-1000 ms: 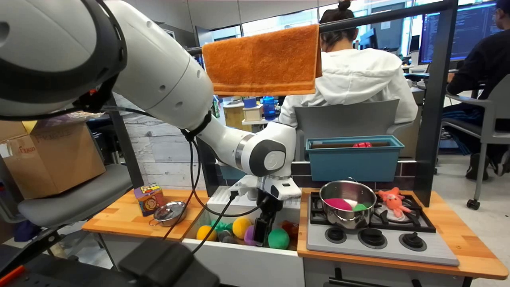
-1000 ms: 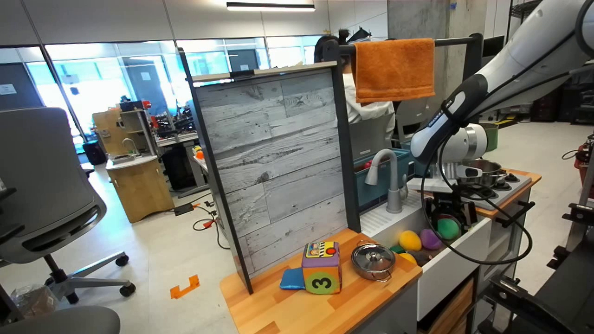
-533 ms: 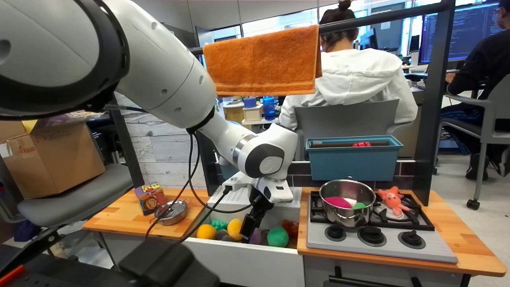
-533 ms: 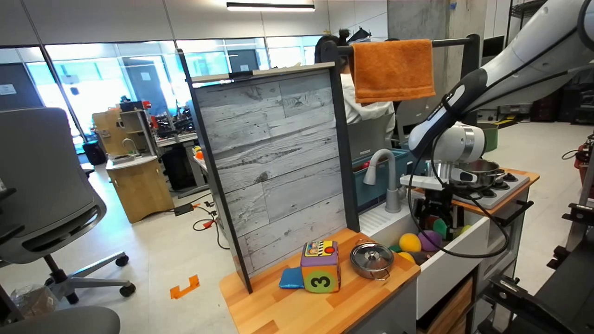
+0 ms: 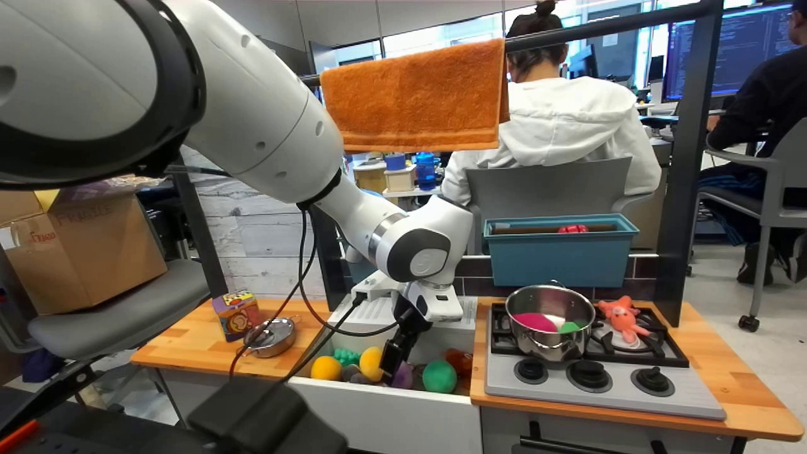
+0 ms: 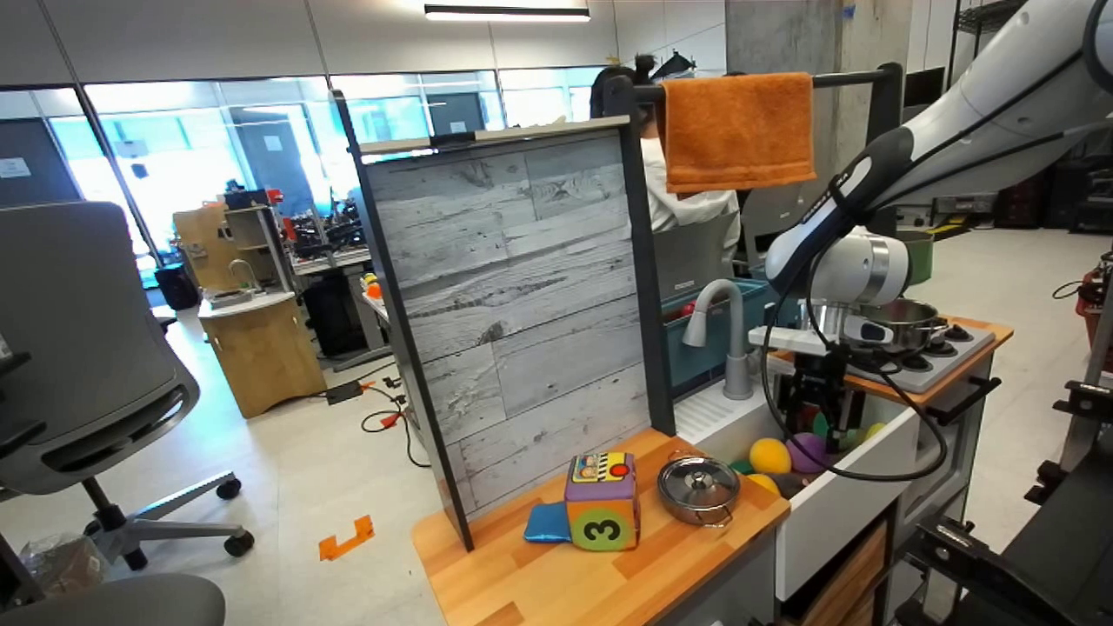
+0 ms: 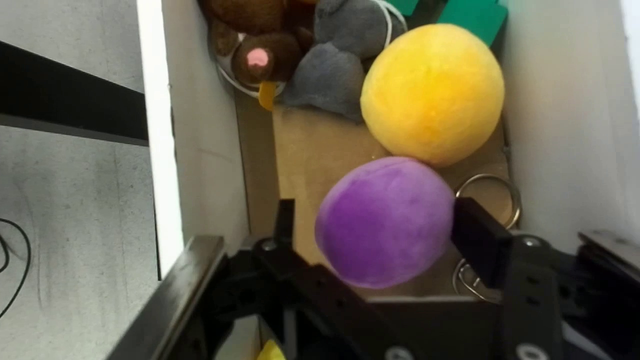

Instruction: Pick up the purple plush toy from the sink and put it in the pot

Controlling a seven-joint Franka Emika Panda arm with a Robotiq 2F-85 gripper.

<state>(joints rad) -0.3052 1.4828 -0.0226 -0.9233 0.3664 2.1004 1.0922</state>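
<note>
Down in the sink (image 5: pixel 410 410), between the wooden stretches of worktop (image 5: pixel 734 386), the gripper (image 7: pixel 375 215) stands wide, holding nothing, its fingers (image 7: pixel 286 222) on either side of the purple toy (image 7: pixel 386 225). The toy lies nearer the finger toward the worktop's back edge, contact unclear; the gap is toward the front edge. Being nearly round, it should take a simple squeeze. The pot (image 5: pixel 550 343) sits on the stove (image 5: pixel 687 394), close to the worktop's back edge.

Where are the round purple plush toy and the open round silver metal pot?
Round purple plush toy (image 7: pixel 385 222), wrist view: its visible middle.
Open round silver metal pot (image 5: pixel 550 345), in an exterior view: outer wall.
</note>
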